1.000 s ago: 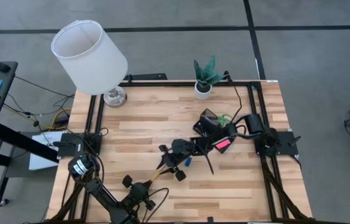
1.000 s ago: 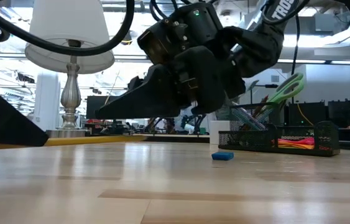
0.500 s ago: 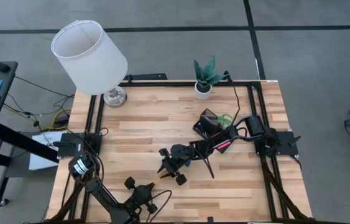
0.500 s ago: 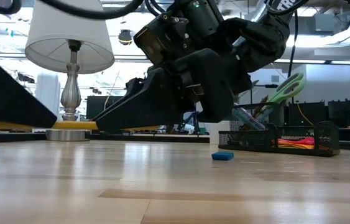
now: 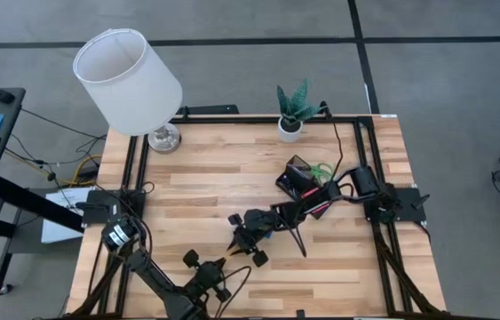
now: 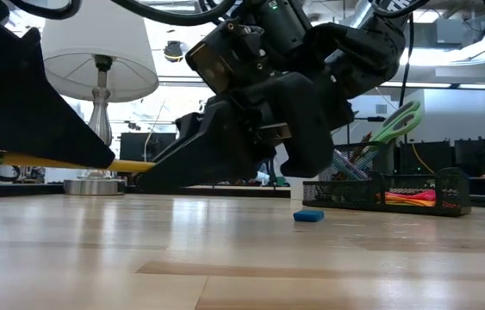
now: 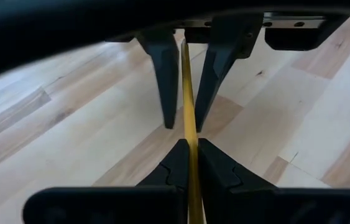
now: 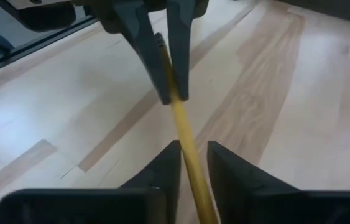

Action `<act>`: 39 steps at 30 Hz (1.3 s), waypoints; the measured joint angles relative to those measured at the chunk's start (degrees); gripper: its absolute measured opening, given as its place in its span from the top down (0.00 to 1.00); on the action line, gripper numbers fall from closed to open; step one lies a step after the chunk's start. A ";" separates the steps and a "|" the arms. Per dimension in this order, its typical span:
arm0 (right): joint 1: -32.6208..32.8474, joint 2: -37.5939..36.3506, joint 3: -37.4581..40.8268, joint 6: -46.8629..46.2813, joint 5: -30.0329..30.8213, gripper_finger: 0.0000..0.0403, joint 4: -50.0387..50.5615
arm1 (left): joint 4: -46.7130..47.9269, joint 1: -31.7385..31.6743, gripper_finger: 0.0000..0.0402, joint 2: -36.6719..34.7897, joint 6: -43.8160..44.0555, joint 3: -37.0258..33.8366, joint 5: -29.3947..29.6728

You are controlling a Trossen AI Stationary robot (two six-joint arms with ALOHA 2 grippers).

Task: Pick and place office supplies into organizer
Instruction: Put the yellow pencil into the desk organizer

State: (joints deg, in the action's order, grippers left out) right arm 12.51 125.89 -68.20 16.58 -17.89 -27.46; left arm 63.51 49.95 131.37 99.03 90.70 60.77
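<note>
The left tool [image 5: 217, 265] sits nearest the table's [image 5: 205, 182] front edge, well in front of the organizer [image 5: 299, 176], its fingers clamped together on a yellow pencil [image 7: 189, 146]; the pencil runs level above the wood toward the right tool [image 5: 235, 241], whose fingers stand on either side of its far end, though whether they press it yet cannot be told; the two tools face each other tip to tip along the pencil. Just beyond the right tool, toward the organizer, a blue eraser [image 6: 308, 215] lies flat on the wood; the right arm stretches over the boards between it and the organizer. The organizer holds green-handled scissors [image 6: 400, 119] standing tilted, pens and something pink. Farther back than the organizer stands a small potted plant [image 5: 292, 112] at the far edge; a white-shaded lamp [image 5: 130, 84] stands at the far corner, well apart from the organizer. Bare boards lie between lamp and organizer.
</note>
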 joint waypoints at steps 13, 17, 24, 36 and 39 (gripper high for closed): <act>0.52 0.02 0.02 -1.47 -0.63 0.93 0.75 | 0.31 -0.78 0.93 -0.07 -0.37 0.07 -2.54; 0.61 0.04 0.02 -3.50 0.38 0.97 0.77 | 0.69 -1.50 0.86 -0.07 -1.22 0.43 -3.73; 0.58 0.03 0.00 -10.33 7.66 0.97 0.01 | 11.22 -2.54 0.72 -0.07 -1.44 6.09 -7.08; 5.98 -10.45 -5.97 -10.73 29.09 0.97 29.54 | 26.68 -2.32 0.67 -1.47 -4.16 18.33 -2.69; 8.40 -14.30 -9.69 -12.24 39.24 0.97 46.59 | 26.37 -2.25 0.68 -1.87 -5.84 20.82 -1.07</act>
State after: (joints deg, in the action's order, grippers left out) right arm 20.91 111.58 -77.90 4.34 21.35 19.13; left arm 89.87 47.70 129.50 93.19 111.51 59.70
